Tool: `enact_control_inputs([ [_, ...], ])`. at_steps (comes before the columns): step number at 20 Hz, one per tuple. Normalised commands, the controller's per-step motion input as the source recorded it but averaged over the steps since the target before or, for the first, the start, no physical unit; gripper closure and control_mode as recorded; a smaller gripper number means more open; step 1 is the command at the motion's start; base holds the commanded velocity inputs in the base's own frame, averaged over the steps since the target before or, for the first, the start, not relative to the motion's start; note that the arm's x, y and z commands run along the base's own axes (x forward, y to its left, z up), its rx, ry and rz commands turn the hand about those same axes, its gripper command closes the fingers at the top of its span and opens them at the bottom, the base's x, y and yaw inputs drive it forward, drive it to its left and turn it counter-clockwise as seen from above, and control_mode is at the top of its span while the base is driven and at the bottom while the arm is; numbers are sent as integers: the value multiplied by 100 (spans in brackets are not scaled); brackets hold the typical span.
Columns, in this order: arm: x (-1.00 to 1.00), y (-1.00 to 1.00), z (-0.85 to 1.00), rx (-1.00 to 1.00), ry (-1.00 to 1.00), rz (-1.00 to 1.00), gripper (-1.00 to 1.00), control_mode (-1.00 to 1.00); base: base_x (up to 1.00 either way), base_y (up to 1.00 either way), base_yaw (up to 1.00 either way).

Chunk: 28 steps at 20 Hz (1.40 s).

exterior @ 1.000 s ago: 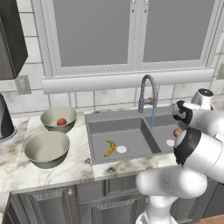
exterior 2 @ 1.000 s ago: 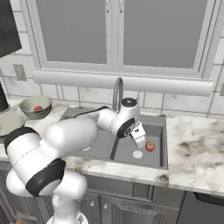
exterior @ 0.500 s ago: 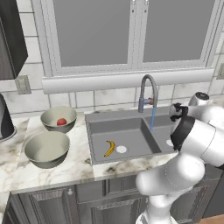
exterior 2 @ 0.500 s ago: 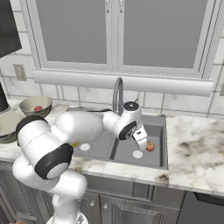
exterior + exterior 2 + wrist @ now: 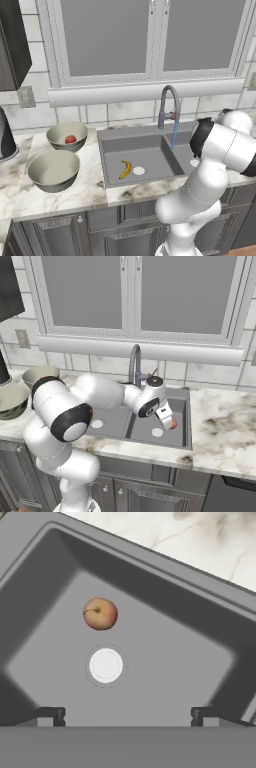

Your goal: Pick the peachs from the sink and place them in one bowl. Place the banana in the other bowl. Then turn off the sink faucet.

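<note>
The pincer (image 5: 125, 714) hangs over the right basin of the sink (image 5: 182, 442), its jaws spread wide with nothing between them. In the hand view its two dark fingertips (image 5: 50, 714) stand far apart at the bottom. Beyond them on the basin floor lies the white round drain (image 5: 105, 665), and just past that, slightly towards the left fingertip, rests a peach (image 5: 100, 613), red-orange with a paler yellow patch, apart from both fingertips. In the right base view the same peach (image 5: 172, 424) lies beside the pincer (image 5: 166, 417), partly hidden behind it.

Left of the pincer, in the other basin, the banana (image 5: 125, 169) lies on the sink floor next to that basin's drain (image 5: 139, 171). The gooseneck faucet (image 5: 169, 104) stands behind the divide between the two basins, a thin blue stream (image 5: 174, 135) falling from its spout.

Farther left, well apart from the pincer, two grey-beige bowls sit on the marble desk (image 5: 92, 187). The rear bowl (image 5: 67, 136) holds a red apple (image 5: 70, 139). The front bowl (image 5: 53, 170), looking the wider, has nothing visible in it.
</note>
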Motion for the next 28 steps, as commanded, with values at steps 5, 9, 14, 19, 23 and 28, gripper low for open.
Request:
enact_control_inputs([
  [5,22,-9,-21,0,0,0,-100,-100,0,0,0],
  [9,18,-22,-21,0,0,0,-100,-100,0,0,0],
  [14,20,-21,-22,0,0,0,-100,-100,0,0,0],
  [19,34,-1,-11,1,0,-1,-100,-100,0,0,0],
  [23,34,-3,-10,1,0,0,-100,-100,0,0,0],
  [28,17,-15,-20,1,0,0,-100,-100,0,0,0],
])
